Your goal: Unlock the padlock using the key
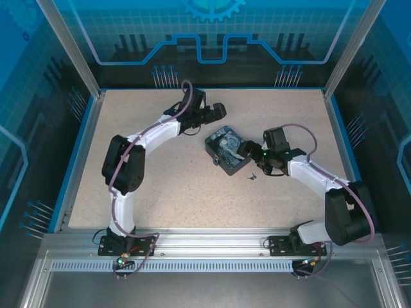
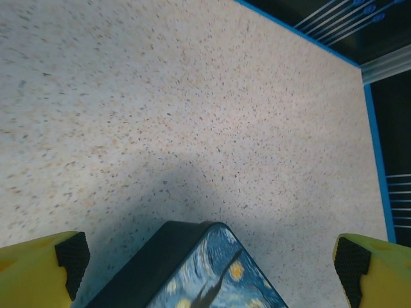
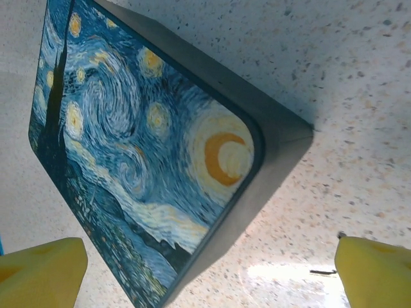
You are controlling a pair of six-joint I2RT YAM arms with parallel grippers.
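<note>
Box [image 1: 226,153] laid face-up on speckled tabletop [image 1: 167,192], printed face exposed. Key [image 1: 252,175] seen just beside box's near right corner, apart from it. Left end effector [image 1: 217,113] held beyond box, fingers spread, nothing gripped. Right end effector [image 1: 246,151] spread at box's right edge, partly covering it from above; contact not discernible. Tabletop bordered by blue rim [image 1: 77,157].

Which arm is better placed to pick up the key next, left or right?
Right, probably. The key lies close to the open right gripper, on the box's right side. The left gripper, also open, hangs at the far side, with the box between it and the key.
</note>
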